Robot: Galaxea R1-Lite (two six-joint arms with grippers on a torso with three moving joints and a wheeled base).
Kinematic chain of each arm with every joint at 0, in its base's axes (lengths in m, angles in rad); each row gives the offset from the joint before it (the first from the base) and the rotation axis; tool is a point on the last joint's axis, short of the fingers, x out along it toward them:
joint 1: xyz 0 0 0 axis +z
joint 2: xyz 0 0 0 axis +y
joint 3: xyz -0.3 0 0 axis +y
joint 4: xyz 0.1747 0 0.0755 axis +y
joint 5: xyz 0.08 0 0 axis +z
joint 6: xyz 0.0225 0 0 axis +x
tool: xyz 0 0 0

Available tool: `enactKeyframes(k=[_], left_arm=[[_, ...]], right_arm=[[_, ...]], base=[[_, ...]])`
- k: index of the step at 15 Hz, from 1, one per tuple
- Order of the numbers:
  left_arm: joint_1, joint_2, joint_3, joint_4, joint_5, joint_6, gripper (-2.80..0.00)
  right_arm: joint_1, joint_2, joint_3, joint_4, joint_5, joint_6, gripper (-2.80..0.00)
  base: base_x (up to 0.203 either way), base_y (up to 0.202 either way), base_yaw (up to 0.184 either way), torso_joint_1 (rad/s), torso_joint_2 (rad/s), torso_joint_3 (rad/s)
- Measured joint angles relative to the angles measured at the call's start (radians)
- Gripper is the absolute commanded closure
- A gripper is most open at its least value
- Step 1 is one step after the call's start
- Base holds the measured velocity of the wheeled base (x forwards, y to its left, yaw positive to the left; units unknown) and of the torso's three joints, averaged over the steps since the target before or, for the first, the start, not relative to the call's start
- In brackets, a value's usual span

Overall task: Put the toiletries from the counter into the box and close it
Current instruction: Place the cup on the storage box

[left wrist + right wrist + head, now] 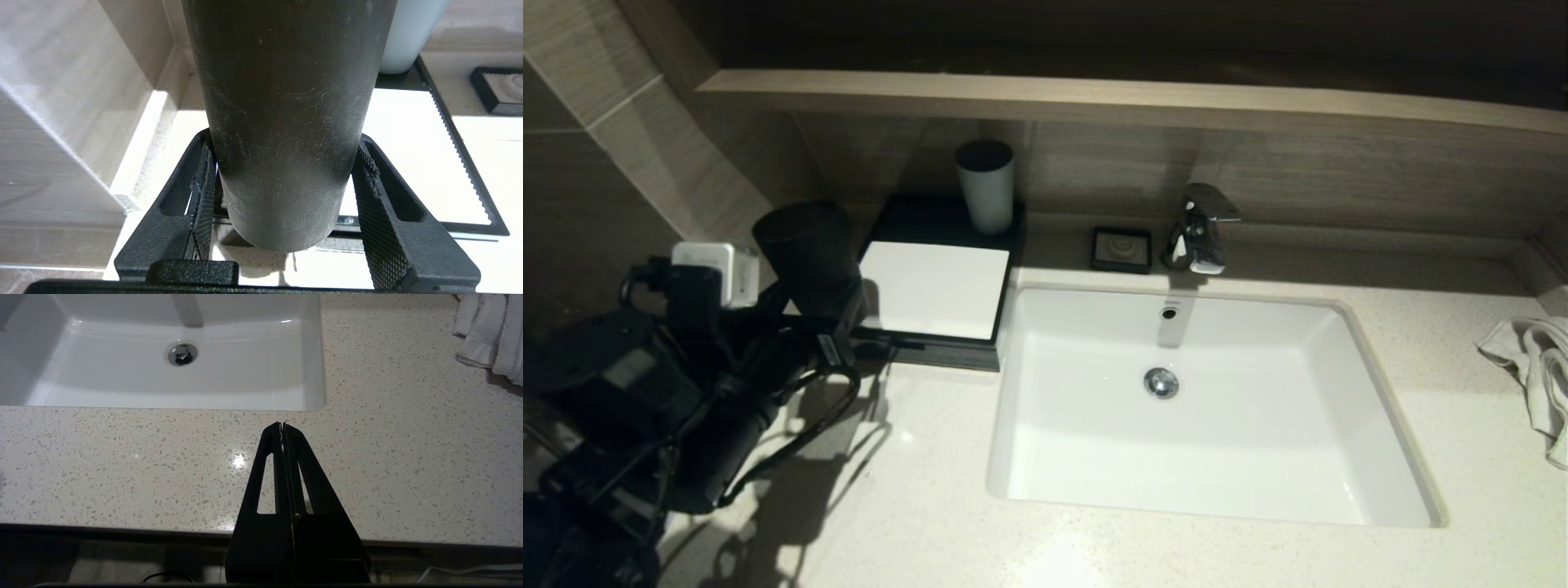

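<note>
black cup (286, 122) (tilted) – in left gripper (282, 196)

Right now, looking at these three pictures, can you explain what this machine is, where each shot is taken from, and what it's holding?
This is a two-armed robot at a bathroom counter with a white basin. The wide picture comes from a camera on its head. The other two come from cameras on its wrists, looking past the fingers.

The left gripper is clamped around a dark cup, held up off the counter beside the box. The right gripper is shut and empty, parked over the counter's front edge.

The box is a low black one with a white top, and a grey-white cup stands on its back part. There is also a soap dish, a tap and a towel. No toiletry packets show.
</note>
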Motion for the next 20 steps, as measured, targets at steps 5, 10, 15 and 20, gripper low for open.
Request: enactKeyframes(k=[5, 10, 15, 20], left_arm=[[0.0, 0.072, -0.089, 0.0, 0.006, 0.0, 0.0], [0.0, 0.141, -0.201, 0.0, 0.02, -0.001, 0.0], [0.0, 0.196, -0.27, 0.0, 0.021, 0.001, 0.0], [0.0, 0.255, -0.367, 0.0, 0.031, 0.027, 0.0]], right_arm=[[0.0, 0.0, 0.0, 0.0, 0.0, 0.0, 0.0], [0.0, 0.0, 0.0, 0.0, 0.0, 0.0, 0.0], [0.0, 0.0, 0.0, 0.0, 0.0, 0.0, 0.0], [0.0, 0.0, 0.0, 0.0, 0.0, 0.0, 0.0]], base=[[0.0, 0.0, 0.0, 0.0, 0.0, 0.0], [0.0, 0.0, 0.0, 0.0, 0.0, 0.0], [0.0, 0.0, 0.0, 0.0, 0.0, 0.0], [0.0, 0.0, 0.0, 0.0, 0.0, 0.0]])
